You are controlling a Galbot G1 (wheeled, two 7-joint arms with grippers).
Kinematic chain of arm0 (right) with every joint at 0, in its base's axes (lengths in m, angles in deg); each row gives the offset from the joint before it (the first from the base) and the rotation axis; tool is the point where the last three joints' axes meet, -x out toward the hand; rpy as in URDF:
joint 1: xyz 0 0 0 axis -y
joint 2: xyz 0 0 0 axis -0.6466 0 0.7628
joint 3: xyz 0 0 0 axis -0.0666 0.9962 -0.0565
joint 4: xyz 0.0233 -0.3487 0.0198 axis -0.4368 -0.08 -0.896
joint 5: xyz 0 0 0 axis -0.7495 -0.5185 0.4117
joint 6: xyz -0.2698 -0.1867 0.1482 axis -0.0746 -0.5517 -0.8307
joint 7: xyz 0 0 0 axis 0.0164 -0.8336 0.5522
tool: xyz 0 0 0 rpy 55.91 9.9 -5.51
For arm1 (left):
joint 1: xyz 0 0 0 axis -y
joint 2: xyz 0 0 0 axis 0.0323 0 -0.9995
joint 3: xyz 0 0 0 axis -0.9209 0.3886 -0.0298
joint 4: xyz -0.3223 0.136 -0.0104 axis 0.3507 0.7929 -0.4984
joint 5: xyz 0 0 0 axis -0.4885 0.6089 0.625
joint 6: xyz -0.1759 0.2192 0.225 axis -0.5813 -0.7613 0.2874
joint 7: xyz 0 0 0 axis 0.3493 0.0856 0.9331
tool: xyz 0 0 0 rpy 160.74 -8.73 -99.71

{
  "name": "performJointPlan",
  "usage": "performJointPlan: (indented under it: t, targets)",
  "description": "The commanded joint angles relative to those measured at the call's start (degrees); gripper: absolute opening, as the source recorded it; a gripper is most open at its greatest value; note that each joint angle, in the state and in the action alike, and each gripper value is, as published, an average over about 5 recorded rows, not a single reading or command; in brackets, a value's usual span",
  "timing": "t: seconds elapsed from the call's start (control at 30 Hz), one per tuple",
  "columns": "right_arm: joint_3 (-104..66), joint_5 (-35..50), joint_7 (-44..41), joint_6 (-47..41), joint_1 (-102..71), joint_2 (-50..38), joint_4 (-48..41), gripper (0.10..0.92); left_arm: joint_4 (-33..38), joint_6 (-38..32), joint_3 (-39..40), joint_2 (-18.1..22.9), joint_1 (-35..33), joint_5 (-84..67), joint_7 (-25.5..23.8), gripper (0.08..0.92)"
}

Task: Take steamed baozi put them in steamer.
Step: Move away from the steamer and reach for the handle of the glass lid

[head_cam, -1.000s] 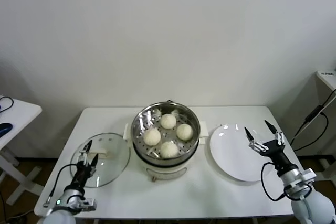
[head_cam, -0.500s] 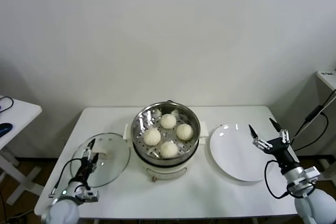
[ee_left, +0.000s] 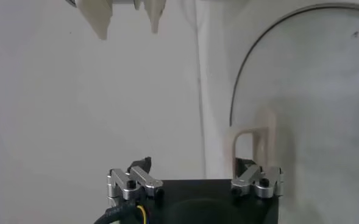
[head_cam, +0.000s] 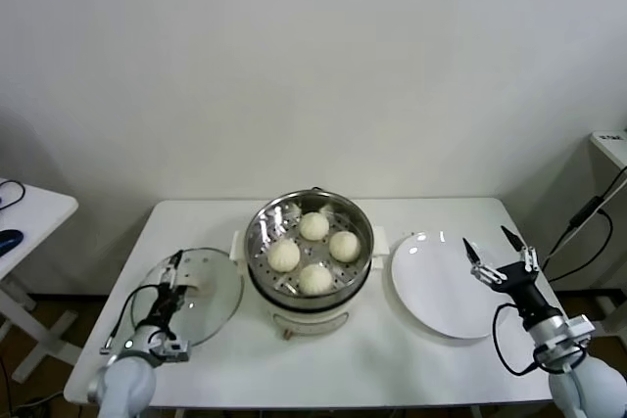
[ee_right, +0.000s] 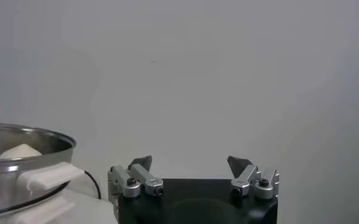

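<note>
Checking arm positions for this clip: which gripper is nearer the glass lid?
Left. The left gripper hangs over the glass lid, near its white handle. The right gripper is open over the white plate, beyond the steamer.

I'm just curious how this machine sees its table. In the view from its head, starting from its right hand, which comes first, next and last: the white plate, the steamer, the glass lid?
From the right hand, open over the plate's right edge:
1. White plate, just under and beside the hand, on the table's right.
2. Steamer, in the middle, holding four baozi.
3. Glass lid, far left, by the left hand.
</note>
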Motion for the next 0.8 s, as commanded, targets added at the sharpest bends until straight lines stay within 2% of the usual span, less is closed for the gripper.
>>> performJointPlan:
  t: [0.03,0.4,0.8]
  targets:
    - [0.21,-0.68,-0.52,0.13,0.3,0.27,-0.51,0.823,-3.21,0.51,0.71,0.17,2.79,0.46,0.94,0.823]
    - [0.56,-1.27,-1.24,0.17,0.97,0.79,-1.11,0.823,-6.05,0.69,0.36,0.54,3.65,-0.37,2.42,0.801]
    - [0.46,-1.6,-1.55,0.23,1.16,1.28,-1.31,0.823,-6.1,0.61,0.23,0.78,2.94,-1.57,2.73,0.472]
